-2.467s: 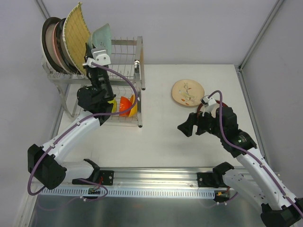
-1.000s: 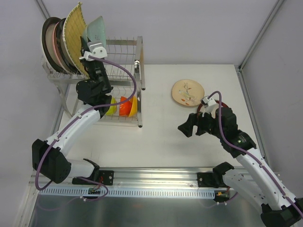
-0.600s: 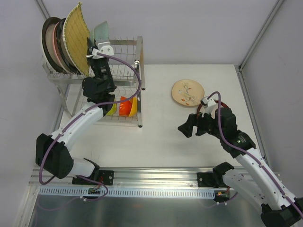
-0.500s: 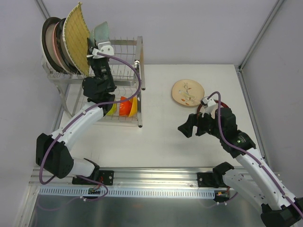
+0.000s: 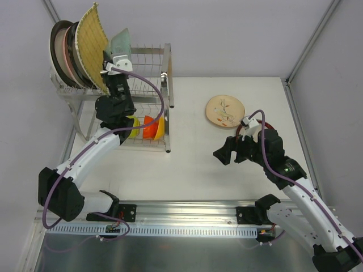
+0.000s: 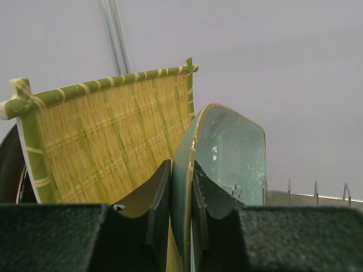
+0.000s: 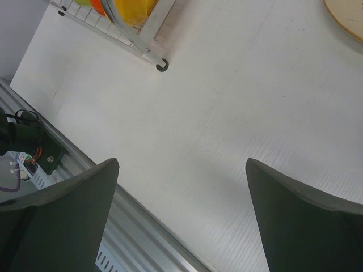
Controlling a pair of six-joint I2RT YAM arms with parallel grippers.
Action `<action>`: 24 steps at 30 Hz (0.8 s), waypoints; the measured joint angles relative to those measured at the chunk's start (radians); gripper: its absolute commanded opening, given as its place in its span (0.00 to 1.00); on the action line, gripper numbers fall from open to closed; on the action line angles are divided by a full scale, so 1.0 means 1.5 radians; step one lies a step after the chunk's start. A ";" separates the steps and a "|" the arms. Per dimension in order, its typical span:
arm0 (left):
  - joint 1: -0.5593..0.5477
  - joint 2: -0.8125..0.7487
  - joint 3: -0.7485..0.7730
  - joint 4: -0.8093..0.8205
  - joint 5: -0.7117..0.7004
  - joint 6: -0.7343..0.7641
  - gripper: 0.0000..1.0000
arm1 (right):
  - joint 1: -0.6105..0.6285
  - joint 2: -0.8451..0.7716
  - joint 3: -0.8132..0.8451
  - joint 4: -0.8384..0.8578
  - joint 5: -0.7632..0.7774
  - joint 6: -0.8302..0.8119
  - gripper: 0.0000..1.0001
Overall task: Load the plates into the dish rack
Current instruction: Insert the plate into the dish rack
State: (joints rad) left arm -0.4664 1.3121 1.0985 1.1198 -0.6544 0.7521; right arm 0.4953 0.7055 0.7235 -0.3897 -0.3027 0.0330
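My left gripper (image 5: 113, 57) is shut on the lower edge of the pale teal rectangular dish (image 5: 121, 41), holding it upright over the top tier of the wire dish rack (image 5: 167, 73). In the left wrist view the gripper (image 6: 181, 184) pinches the teal dish (image 6: 232, 153) right beside the yellow woven square (image 6: 108, 141). The woven square (image 5: 91, 39), a pink plate (image 5: 70, 54) and a dark-rimmed plate (image 5: 57, 45) stand in the rack. A beige floral plate (image 5: 225, 110) lies flat on the table. A red-rimmed plate (image 5: 240, 132) is mostly hidden under my right arm. My right gripper (image 5: 232, 154) (image 7: 181, 164) hangs open over bare table.
Orange and yellow bowls (image 5: 150, 126) sit in the rack's lower tier. The arms' mounting rail (image 5: 181, 218) runs along the near edge. Upright prongs (image 6: 315, 190) stand to the right of the teal dish.
My left gripper swung the teal dish a little to the right, then back left close to the woven square. The right arm has not moved.
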 measured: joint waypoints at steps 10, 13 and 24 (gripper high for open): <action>0.002 -0.104 -0.032 -0.145 -0.003 -0.062 0.11 | 0.000 -0.008 0.000 0.001 0.000 0.000 1.00; 0.002 -0.124 -0.035 -0.196 0.002 -0.078 0.14 | 0.000 -0.010 -0.001 0.002 0.000 0.000 1.00; 0.002 -0.157 -0.055 -0.239 0.023 -0.101 0.20 | 0.000 -0.016 -0.011 0.003 0.000 0.000 1.00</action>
State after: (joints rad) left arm -0.4633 1.0767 1.0161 0.7612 -0.6205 0.6010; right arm 0.4953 0.6819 0.7063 -0.3855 -0.3027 0.0334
